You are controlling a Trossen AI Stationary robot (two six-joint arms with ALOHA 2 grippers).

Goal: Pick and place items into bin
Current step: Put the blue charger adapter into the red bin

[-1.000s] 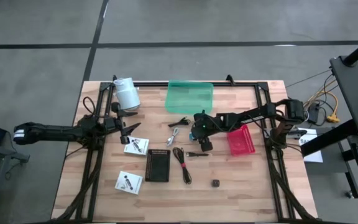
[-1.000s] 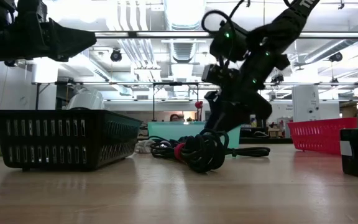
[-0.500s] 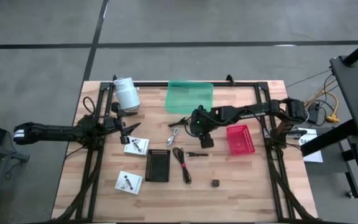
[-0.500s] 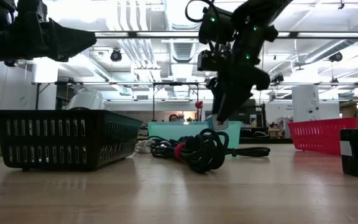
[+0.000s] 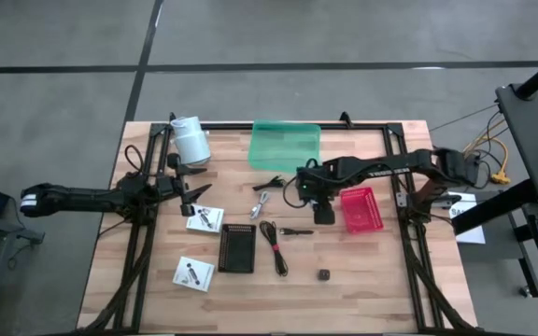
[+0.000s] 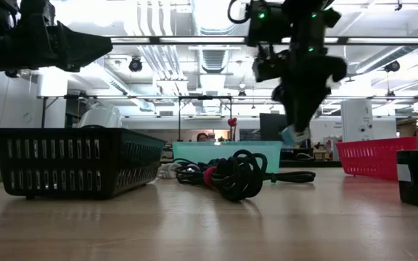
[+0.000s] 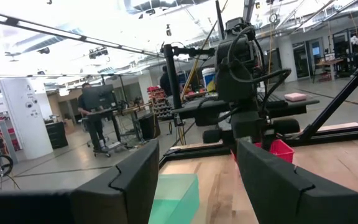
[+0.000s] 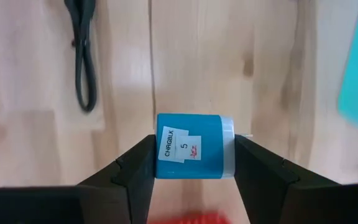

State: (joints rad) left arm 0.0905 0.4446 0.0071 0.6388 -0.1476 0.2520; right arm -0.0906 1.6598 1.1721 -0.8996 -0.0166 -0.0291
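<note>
My right gripper (image 5: 324, 213) hovers over the table just left of the red bin (image 5: 362, 207), shut on a small blue piece (image 8: 194, 146) that bears a white label. In the low view the blue piece (image 6: 289, 135) hangs clear above the table. My left gripper (image 5: 194, 191) waits open and off the table at the left side, near the white cards (image 5: 204, 219). On the wood lie a red-black cable (image 5: 274, 245), a white cable (image 5: 262, 201), black cables (image 5: 269, 180) and a small black cube (image 5: 325, 274). My right gripper pinches the blue piece between its two fingers (image 8: 135, 168), one on each opposite side (image 8: 161, 149) of it. The fingers come from above, pointing down. The piece is lifted clear of the table, its labelled face toward the wrist camera.
A green bin (image 5: 285, 145) stands at the far middle and a black basket (image 5: 237, 247) near the middle. The white roll (image 5: 190, 140) stands at the far left, and a second card (image 5: 192, 273) lies near the front left. Black frame rails run along both table sides.
My right gripper has risen from beside the cable heap and moved toward the table's right, nearer the red bin, carrying the blue piece up clear of the table. The left arm has kept still.
</note>
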